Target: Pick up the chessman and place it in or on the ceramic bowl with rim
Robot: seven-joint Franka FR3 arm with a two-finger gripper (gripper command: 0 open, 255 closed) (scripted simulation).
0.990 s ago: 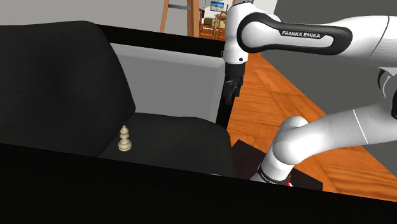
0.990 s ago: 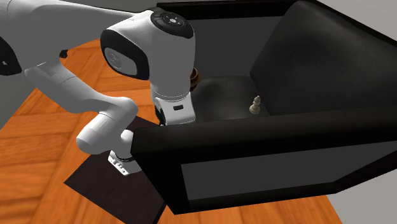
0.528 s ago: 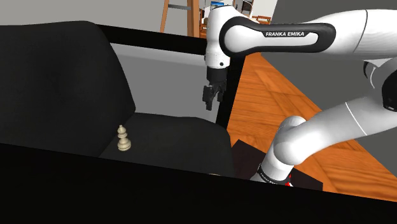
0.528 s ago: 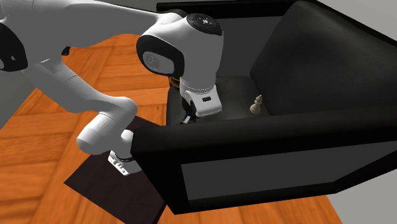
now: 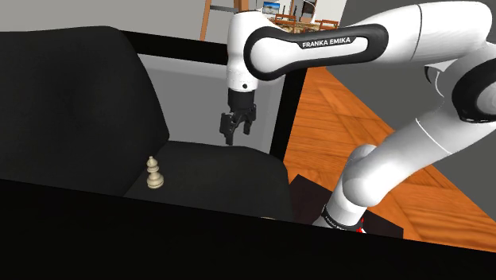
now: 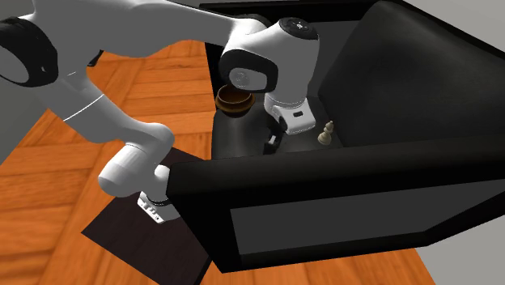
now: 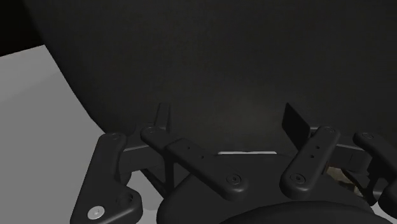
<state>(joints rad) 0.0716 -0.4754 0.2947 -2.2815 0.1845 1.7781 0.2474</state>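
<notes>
Black armchair [image 5: 71, 95]: carries both of the task's things on its dark seat; a wooden floor [image 5: 342, 103] lies beyond the seat's open front edge.
Chessman [image 5: 155, 174]: pale and upright, standing on the seat close to the backrest and about midway between the armrests. It touches nothing but the cushion.
Bowl [image 6: 235, 99]: brown and round-rimmed, standing at the seat's front edge by the far armrest in the second exterior view, well apart from the chessman [image 6: 325, 134].
Gripper [image 5: 236, 135]: pointing down over the middle of the seat and clear of the cushion. In the second exterior view the gripper [image 6: 271, 146] hangs between bowl and chessman, touching neither.
Fingers: spread wide in the wrist view, the gripper [image 7: 227, 114] clasping nothing, with dark upholstery ahead of it.
Arm [image 5: 334, 44]: white, reaching in over the seat's front edge from the shoulder view's right.
</notes>
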